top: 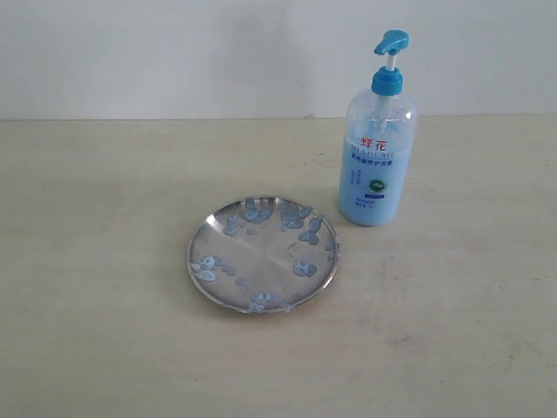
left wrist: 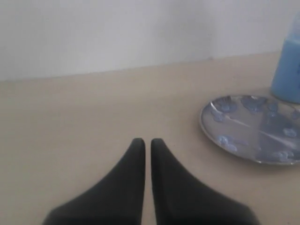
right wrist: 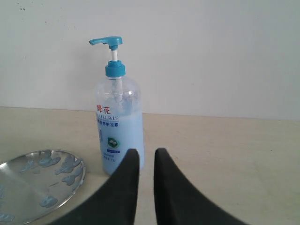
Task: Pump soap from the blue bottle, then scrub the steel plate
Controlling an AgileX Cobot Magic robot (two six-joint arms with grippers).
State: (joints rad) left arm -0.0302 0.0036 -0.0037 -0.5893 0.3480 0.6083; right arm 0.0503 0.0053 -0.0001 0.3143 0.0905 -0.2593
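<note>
Nearest the cameras, the left gripper (left wrist: 147,143) and the right gripper (right wrist: 146,153) each show dark tapered fingers drawn almost together, with only a thin slit between them, pinching nothing. At centre frame in the exterior view lies the steel plate (top: 263,251), round, shallow and mirror-bright, dotted with glossy pale blue blobs of soap (top: 304,268). Soap seems already delivered; scrubbing looks undone, since the blobs sit unsmeared. Behind it, at upper right, the blue bottle (top: 376,165) stands upright on the matte beige table (top: 104,313), clear plastic, largely full, its pump head (top: 391,41) raised.
</note>
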